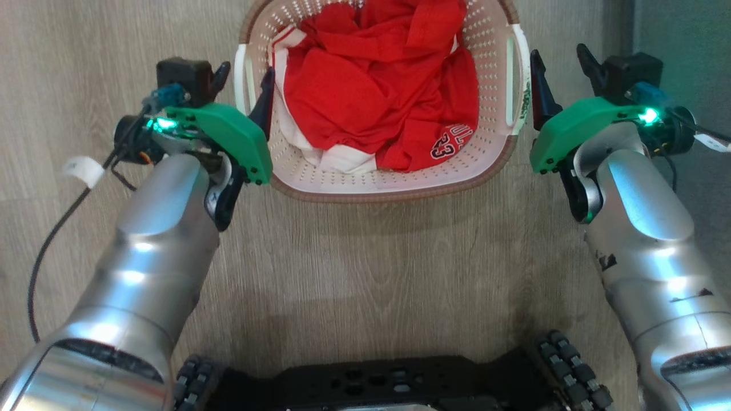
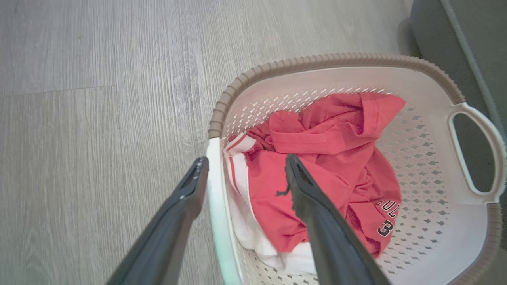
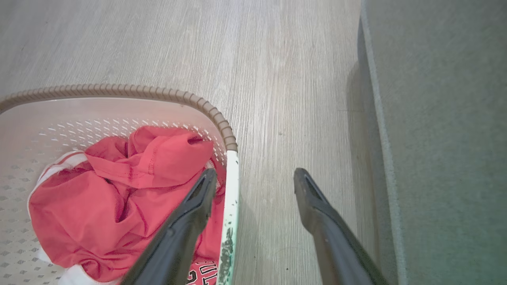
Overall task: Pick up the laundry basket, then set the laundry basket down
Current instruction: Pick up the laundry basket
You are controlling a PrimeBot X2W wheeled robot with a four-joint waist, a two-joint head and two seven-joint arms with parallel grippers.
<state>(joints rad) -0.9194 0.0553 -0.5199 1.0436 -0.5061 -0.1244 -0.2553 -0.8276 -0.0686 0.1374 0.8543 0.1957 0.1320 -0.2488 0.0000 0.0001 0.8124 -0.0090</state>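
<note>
Pale wood-grain floor [image 1: 365,257] is seen beneath the laundry basket [image 1: 394,188], which lies far and central and is judged not yet lifted. The left gripper [image 1: 245,73] and right gripper [image 1: 558,52] are held wide open astride its two white handles [image 1: 517,80], nothing clasped, so gripping, lifting and setting down are left. On the red jersey [image 1: 365,85] inside, "23" and "ULL" can be read.

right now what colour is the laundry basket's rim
Brown, woven-look; the laundry basket rim shows best in the left wrist view.
</note>
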